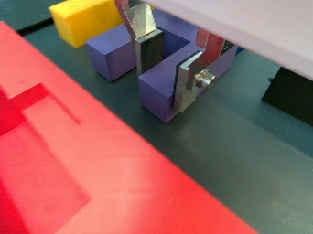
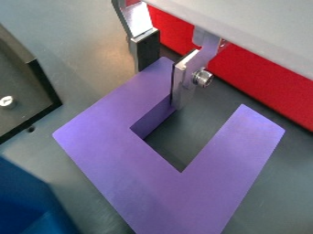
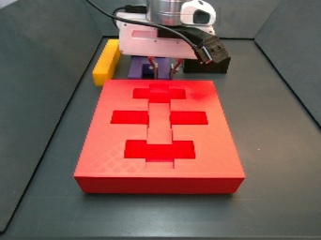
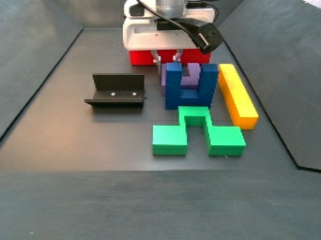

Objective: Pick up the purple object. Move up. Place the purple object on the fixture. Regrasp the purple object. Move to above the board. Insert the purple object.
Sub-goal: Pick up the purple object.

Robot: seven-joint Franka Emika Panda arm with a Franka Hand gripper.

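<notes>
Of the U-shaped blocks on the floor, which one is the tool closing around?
The purple block: the tool straddles one of its prongs. The blue block beside it and the green one nearer the camera are untouched.

You get even, bright overhead light in both side views, with soft short shadows under the board [image 3: 160, 141] and the fixture [image 4: 115, 92]. In a wrist view the board [image 1: 73, 174] blooms to a washed-out red and blurs up close. The gripper [image 2: 171, 64], low over the purple object [image 2: 134, 146], shows sharp, its silver fingers [image 1: 143, 23] glinting
</notes>
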